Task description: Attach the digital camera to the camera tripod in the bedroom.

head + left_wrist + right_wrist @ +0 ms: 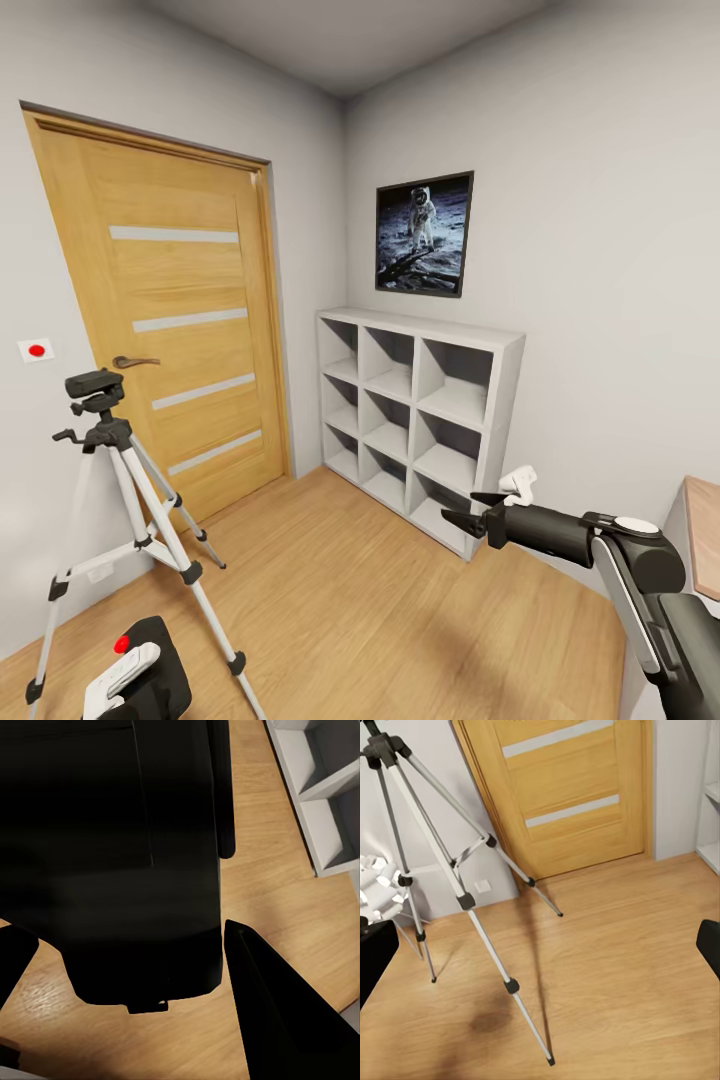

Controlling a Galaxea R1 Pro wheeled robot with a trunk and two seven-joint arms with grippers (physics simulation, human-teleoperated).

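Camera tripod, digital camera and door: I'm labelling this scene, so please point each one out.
camera tripod (130, 480), head view, upper silver leg below the head.
digital camera (150, 645), head view, black top beside the red dot.
door (180, 280), head view, wooden panel.

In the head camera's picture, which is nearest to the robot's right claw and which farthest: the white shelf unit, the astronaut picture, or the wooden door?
From the right gripper:
1. White shelf unit, nearest, standing on the floor against the wall just beyond the fingertips.
2. Astronaut picture, hung on the same wall, well above the shelf.
3. Wooden door, farthest, in the other wall across the room's corner.
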